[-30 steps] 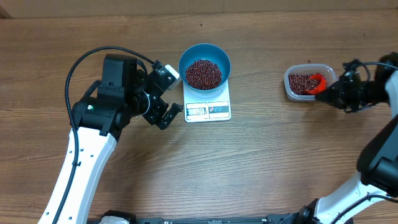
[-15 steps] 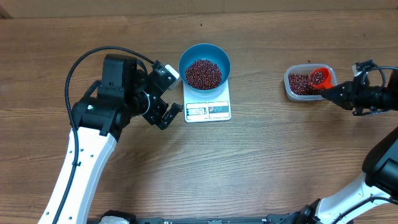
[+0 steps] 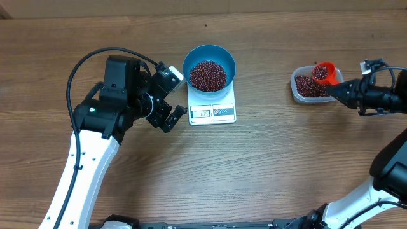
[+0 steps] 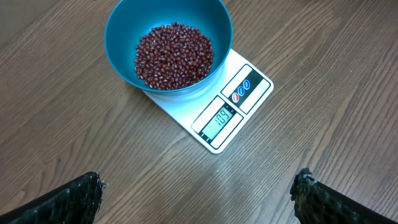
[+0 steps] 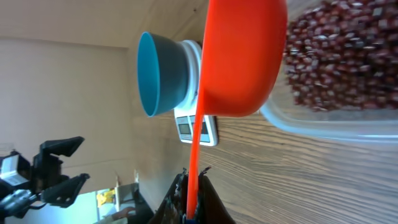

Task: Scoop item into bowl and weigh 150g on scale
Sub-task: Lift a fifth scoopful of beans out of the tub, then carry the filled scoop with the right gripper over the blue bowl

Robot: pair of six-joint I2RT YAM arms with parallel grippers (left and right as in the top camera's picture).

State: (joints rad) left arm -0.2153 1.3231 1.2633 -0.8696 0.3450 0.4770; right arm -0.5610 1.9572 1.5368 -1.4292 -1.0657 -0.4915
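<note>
The right claw [image 3: 338, 94] is pinching the handle of the orange scoop [image 3: 324, 72], which is hovering loaded over the clear tub [image 3: 299, 93] near the desk's right edge. The blue bowl [image 3: 220, 56], holding a heap of beans [image 3: 208, 75], is sitting on the scale [image 3: 222, 113] at the desk's middle, toward the far edge. The display seems to be reading 109, so I judge more is needed. The carry is calling for a level scoop and a slow, steady path; over the bowl, trickling beans in gradually while watching the display is looking wiser than dumping everything. The left claw [image 3: 176, 97] is hanging spread wide beside the scale, gripping nothing.
</note>
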